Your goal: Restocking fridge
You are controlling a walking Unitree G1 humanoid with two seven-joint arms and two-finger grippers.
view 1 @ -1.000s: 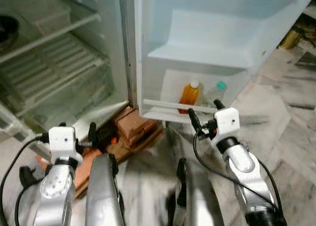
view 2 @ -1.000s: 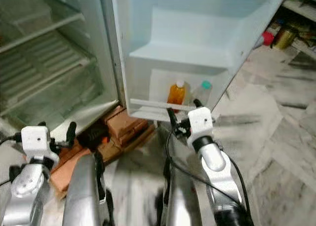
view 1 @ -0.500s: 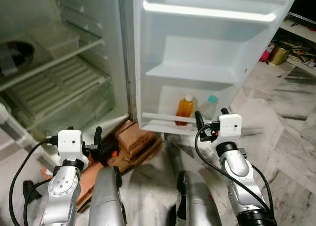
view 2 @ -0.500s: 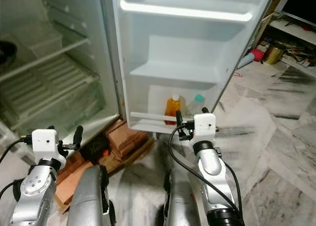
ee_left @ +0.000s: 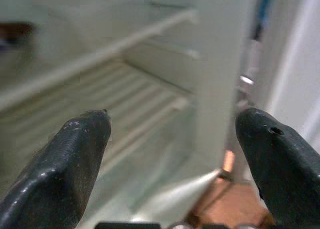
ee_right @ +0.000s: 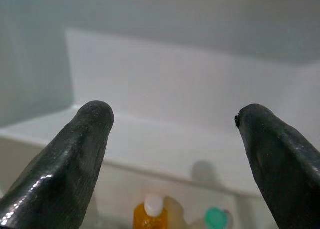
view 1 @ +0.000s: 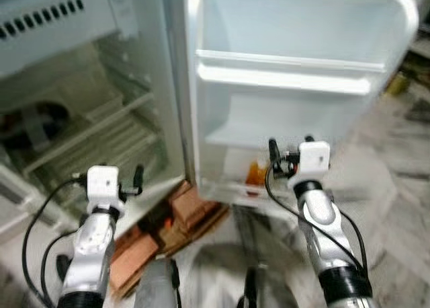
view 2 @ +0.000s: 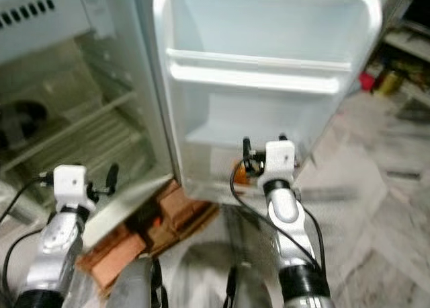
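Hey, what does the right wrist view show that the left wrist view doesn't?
Right wrist view: the orange bottle with its white cap and a green-capped bottle beside it, low in the fridge door, below a white door shelf.

Left wrist view: the fridge's inner compartment, with a wire shelf, and the bricks under the fridge.

Both: two black fingers spread wide apart, the right gripper and the left gripper each empty.
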